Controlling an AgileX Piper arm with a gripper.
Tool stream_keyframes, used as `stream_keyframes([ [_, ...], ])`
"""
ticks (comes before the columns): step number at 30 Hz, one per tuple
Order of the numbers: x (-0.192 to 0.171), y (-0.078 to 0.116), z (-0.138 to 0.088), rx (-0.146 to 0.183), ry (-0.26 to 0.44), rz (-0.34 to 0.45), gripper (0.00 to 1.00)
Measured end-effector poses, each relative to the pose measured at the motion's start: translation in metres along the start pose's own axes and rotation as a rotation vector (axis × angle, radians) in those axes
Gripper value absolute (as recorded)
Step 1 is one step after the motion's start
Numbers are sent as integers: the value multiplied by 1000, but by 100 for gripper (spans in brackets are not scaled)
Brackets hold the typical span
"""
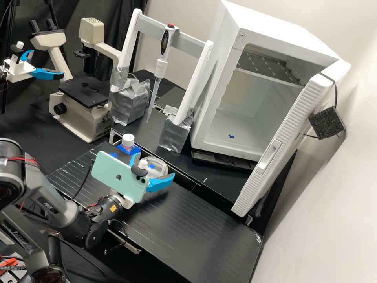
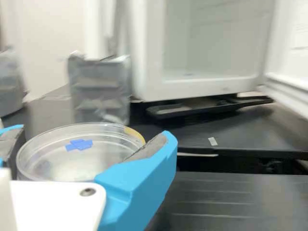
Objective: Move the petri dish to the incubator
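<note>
I have the petri dish (image 1: 160, 169) pinched between the two blue fingers of my gripper (image 1: 154, 165), its rim caught from either side. The high view gives me that grip from above and behind, with the mint-green phone (image 1: 116, 175) standing just behind the jaws. From the wrist view I get the contact itself: a grey pad (image 2: 147, 148) against the clear rim, a yellowish strip (image 2: 134, 132) on the rim near that same pad, and a blue patch (image 2: 79, 144) showing within the dish's outline.

Past the jaws, well apart from them, the incubator (image 1: 235, 129) stands with its door (image 1: 282, 129) swung open. Looking down from the high view, I make out a slotted shelf (image 1: 271, 67) up inside it and a blue mark (image 1: 231, 136) on its floor. The wrist view looks in lower, with the black tray (image 2: 207, 107) under the incubator out beyond the fingertips.

Also ahead of the jaws is the pipette (image 1: 161, 59) on its stand, and the wrist view has one silver-taped foot (image 2: 98, 89) of that stand beyond the dish. Near the farther finger, the high view gives me a white-capped bottle (image 1: 127, 142).
</note>
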Motion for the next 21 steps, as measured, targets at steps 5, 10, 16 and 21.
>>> stream_keyframes([
  [5,3,4,8,60,-58,69,0],
  [10,26,17,25,83,-125,106,0],
  [16,56,47,37,96,-144,237,0],
  [21,82,66,40,98,-114,302,0],
])
